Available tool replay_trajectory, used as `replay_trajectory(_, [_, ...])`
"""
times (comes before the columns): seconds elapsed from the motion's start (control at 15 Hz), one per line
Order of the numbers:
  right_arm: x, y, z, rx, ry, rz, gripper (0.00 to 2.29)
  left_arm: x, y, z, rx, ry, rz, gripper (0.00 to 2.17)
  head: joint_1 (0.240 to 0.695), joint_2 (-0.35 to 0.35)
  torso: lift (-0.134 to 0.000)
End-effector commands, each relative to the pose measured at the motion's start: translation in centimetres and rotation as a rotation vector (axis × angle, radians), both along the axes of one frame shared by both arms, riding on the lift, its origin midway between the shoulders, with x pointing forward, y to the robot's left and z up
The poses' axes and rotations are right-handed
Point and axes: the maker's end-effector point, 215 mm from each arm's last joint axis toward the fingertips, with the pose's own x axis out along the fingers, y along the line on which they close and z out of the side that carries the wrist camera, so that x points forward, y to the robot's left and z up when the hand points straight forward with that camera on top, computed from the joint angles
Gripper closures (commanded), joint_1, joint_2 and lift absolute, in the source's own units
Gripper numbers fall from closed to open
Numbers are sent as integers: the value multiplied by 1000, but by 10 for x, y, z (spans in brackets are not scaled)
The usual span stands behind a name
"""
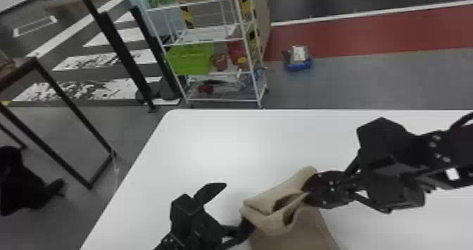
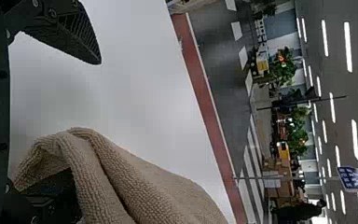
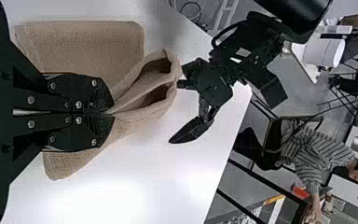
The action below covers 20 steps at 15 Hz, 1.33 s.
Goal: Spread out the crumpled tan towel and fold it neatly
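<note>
The tan towel is bunched at the table's near edge, its raised loose folds between the arms and a flatter part below. My right gripper pinches a fold from the right. In the right wrist view, the gripper has its fingers together on the towel, which spreads out on both sides. The left gripper stands wide apart at the towel's left end. In the left wrist view, the gripper has one finger free above the table, the other partly covered by the towel.
The white table extends beyond and around the towel, with its left edge slanting past the left arm. Behind it stand a wire rack with bins and, on the floor, a small blue-based item. A dark-framed table stands at the left.
</note>
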Motion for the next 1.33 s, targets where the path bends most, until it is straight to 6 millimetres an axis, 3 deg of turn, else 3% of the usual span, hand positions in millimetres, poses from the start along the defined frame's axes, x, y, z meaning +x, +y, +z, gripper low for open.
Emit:
replay_trajectory(0.0, [3,-1,-2,-7,2,0,1501,1,-3,5,-8,-3,-7,161,695,350,-122])
replay_trajectory(0.13, [10,1,-2,-4,6,-9,1501,0,-4,9,-13,-7,-9,161,695,350,-122])
replay_trajectory(0.4, [-2,2,-12,-11,35,-2,1501,11,-2,1,-31,14,2,161,695,350,-122])
replay_trajectory(0.73, [-2,6,-1,10,31,5,1501,11,-3,-18,-42,63,2,161,695,350,-122])
replay_trajectory(0.93, [-10,6,0,10,34,8,1501,17,1,-14,-43,51,11,161,695,350,-122])
replay_trajectory(1.27, [-27,-14,-30,-79,38,14,1501,20,8,-12,-37,49,20,161,695,350,-122])
